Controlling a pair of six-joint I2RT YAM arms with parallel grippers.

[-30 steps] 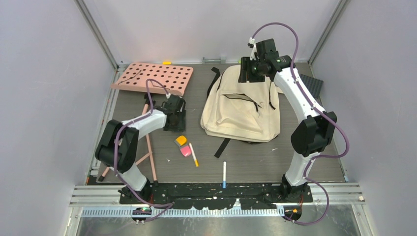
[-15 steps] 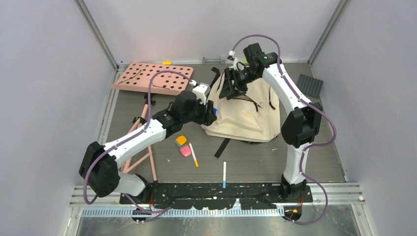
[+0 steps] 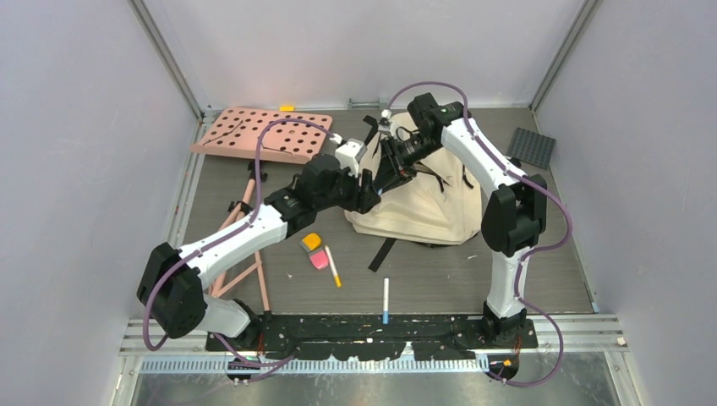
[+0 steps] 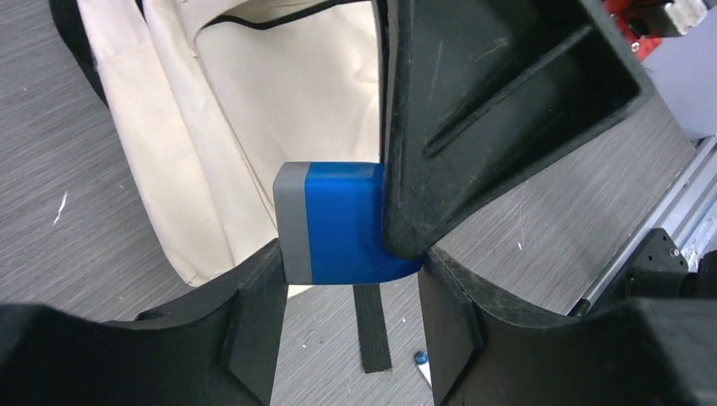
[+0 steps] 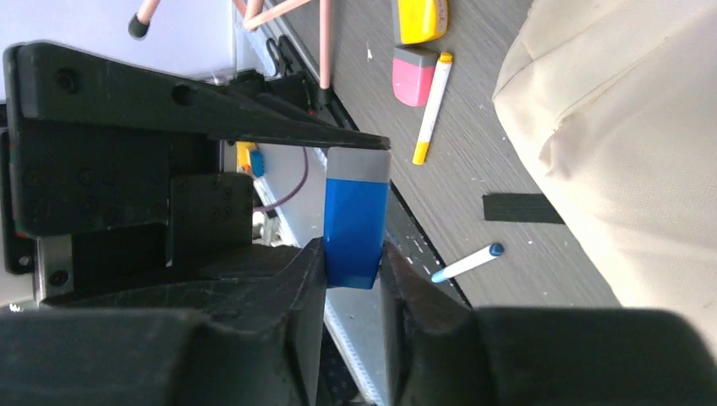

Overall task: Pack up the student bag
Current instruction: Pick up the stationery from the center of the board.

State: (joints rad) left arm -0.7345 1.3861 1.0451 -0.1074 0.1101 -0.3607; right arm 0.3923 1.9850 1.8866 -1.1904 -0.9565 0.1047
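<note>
**Top view**
- Item 1: large cream fabric backpack (image 3: 427, 203) with black straps, lying flat on the grey wood-grain surface (image 3: 440, 283), right of centre. The two arms cover its upper left corner.
- Item 2: left gripper (image 3: 365, 188) and right gripper (image 3: 391, 167), nose to nose above that corner. From here I cannot make out what sits between them, nor how their jaws stand.
- Loose on the surface left of the backpack:
  - small yellow-orange object (image 3: 312, 241)
  - pink eraser (image 3: 320, 260)
  - white marker with yellow cap (image 3: 334, 267)
  - white pen with blue cap (image 3: 385, 301), nearer the bases
- Far left: pink perforated board (image 3: 266, 134).

**Left wrist view**
- Item 3: flat blue block with a grey end (image 4: 342, 224), hanging over the backpack's edge.
- I read the left jaws as clamped on it, one finger at the grey end and the other at the blue end.
- A right finger lies across the block's right part and hides it.

**Right wrist view**
- The block shows edge-on.
- The right jaws stand partly apart, pressed on its two broad faces, and its lower end is lost between them.
- A left finger touches the grey end.
</note>
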